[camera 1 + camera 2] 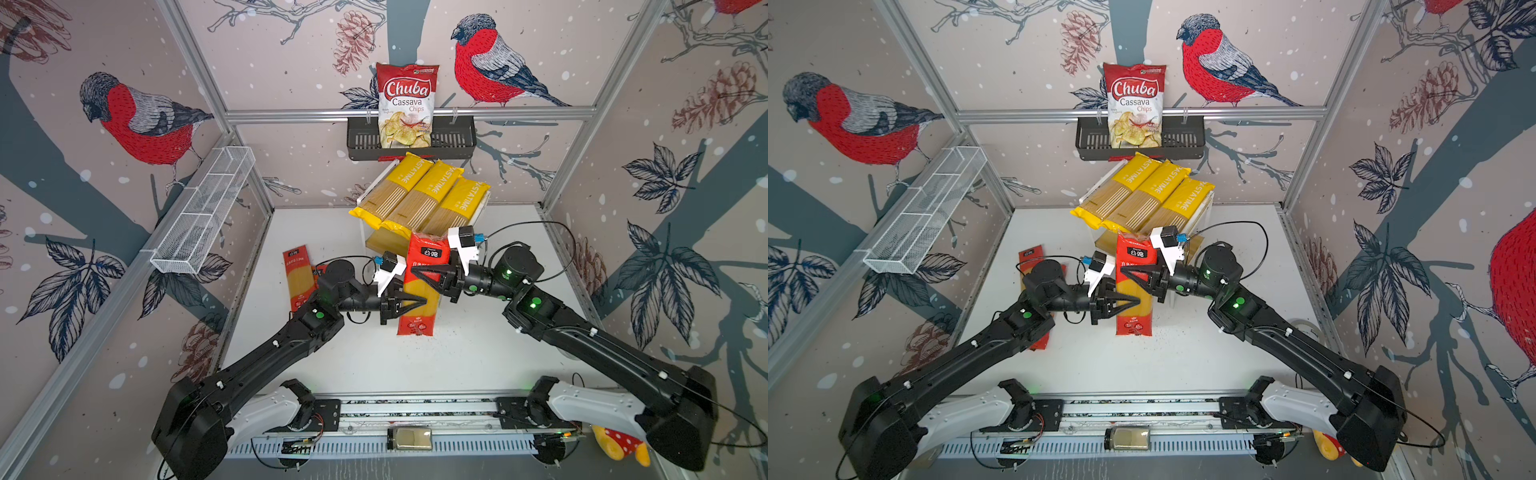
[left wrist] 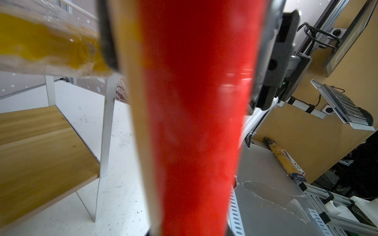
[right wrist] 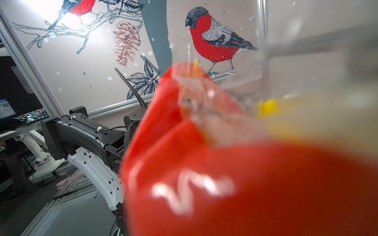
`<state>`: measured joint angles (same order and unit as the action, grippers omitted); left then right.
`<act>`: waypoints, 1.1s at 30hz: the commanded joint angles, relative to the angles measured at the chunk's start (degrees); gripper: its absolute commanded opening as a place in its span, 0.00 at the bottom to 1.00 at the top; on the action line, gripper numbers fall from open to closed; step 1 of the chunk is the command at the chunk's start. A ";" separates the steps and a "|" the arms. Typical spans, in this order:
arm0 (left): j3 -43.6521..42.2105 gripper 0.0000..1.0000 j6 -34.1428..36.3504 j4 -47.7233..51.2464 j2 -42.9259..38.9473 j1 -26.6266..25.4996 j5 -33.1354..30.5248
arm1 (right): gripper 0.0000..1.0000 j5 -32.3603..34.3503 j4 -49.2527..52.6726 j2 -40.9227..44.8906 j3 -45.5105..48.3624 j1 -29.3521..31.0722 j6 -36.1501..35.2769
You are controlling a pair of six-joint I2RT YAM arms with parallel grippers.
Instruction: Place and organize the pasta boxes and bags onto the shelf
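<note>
Just in front of the shelf (image 2: 41, 153) the left gripper (image 1: 422, 301) is clenched across the middle of a red pack (image 1: 417, 322), holding it clear of the table (image 1: 415, 365); the right gripper (image 1: 415, 273) straddles the same pack nearer the shelf, though I cannot tell whether its fingers bite yet; more red packs (image 1: 297, 270) lie flat off the shelf's front left; the shelf's lower board looks bare; three yellow bags (image 1: 419, 195) lie aslant on its top board, ends overhanging the front; a chips bag (image 1: 406, 104) stands behind the shelf. My worry: two grips pulling unevenly could bend the pack and snap the pasta; its far end could nudge the overhanging bags off; the slick film might slip.
</note>
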<state>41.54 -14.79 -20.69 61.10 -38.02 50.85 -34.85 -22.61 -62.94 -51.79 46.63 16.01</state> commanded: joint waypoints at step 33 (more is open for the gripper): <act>-26.04 0.85 -49.22 0.84 -38.28 23.59 -30.14 | 0.06 80.00 -37.80 -11.42 3.94 28.05 16.54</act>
<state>16.91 -57.56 -18.00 24.53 -14.76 21.93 34.54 -47.33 -72.55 -46.98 72.53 31.27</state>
